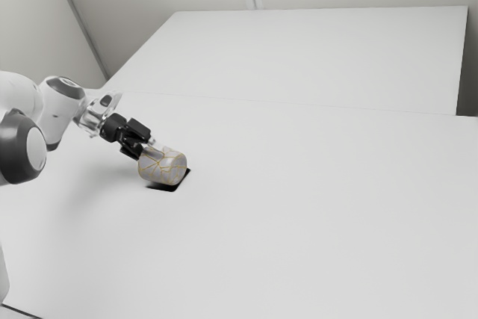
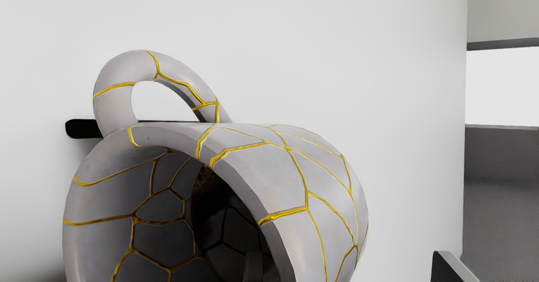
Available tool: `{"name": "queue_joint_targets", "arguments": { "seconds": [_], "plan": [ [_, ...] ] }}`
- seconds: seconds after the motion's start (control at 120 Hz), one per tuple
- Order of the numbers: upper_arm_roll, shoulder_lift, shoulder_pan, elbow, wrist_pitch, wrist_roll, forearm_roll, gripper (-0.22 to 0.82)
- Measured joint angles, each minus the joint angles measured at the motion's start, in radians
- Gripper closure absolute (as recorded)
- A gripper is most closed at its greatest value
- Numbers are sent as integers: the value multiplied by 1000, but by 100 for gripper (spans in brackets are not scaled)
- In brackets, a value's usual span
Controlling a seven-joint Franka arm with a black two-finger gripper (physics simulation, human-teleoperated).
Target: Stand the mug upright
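Straddling the mug's wall, your black two-finger end effector [image 1: 145, 147] is released: one fingertip [image 2: 254, 267] sits within the mouth, the other [image 2: 448, 267] outside, apart from the wall. Your pale grey ceramic mug [image 1: 163, 166] with gold crack lines is on its side, mouth toward the end effector, base toward the exterior view's right. Its looped handle [image 2: 114, 105] overlaps a thin black flat piece [image 1: 178, 185] in your wrist view. That piece is below the mug, above the white tabletop [image 1: 299, 222]; can't tell if mug and piece touch.
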Motion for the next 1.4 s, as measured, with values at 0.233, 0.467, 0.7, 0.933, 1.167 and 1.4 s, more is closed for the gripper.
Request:
{"name": "queue_joint_targets", "arguments": {
  "seconds": [0.233, 0.467, 0.7, 0.933, 1.167, 1.4],
  "plan": [
    [-1, 3, 15, -13, -14, 36, -26, 55],
    [-1, 3, 17, -35, -18, 62, -50, 71],
    [-1, -3, 17, -51, -14, 79, -57, 73],
    [-2, -29, 16, -52, -10, 83, -56, 76],
    [-75, -124, 16, -55, 83, 52, 38, 78],
    [-158, -360, -144, -245, 369, -129, 412, 79]
  ]
}}
